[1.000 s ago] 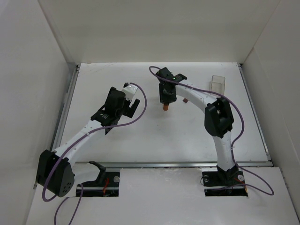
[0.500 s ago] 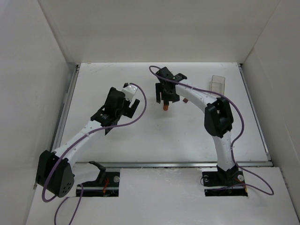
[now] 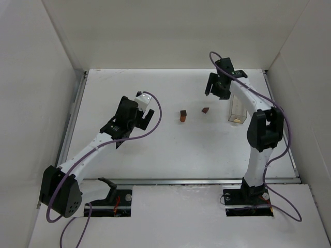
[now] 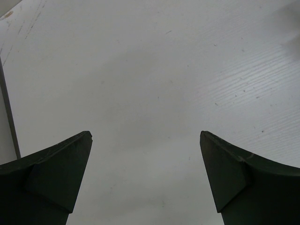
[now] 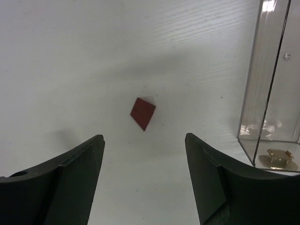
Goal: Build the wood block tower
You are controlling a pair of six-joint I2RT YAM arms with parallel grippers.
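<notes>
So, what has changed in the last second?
The right pincer let go of the stack and swung back and rightward toward the container. It is open, facing the loose block. The left pincer, stack and loose block stayed put.

White table [image 3: 155, 150] carries small tower [image 3: 182, 115], block [image 3: 205, 110], container [image 3: 238, 106].

We are not finding any text, label, brand, number or sign that can be read in these views.
</notes>
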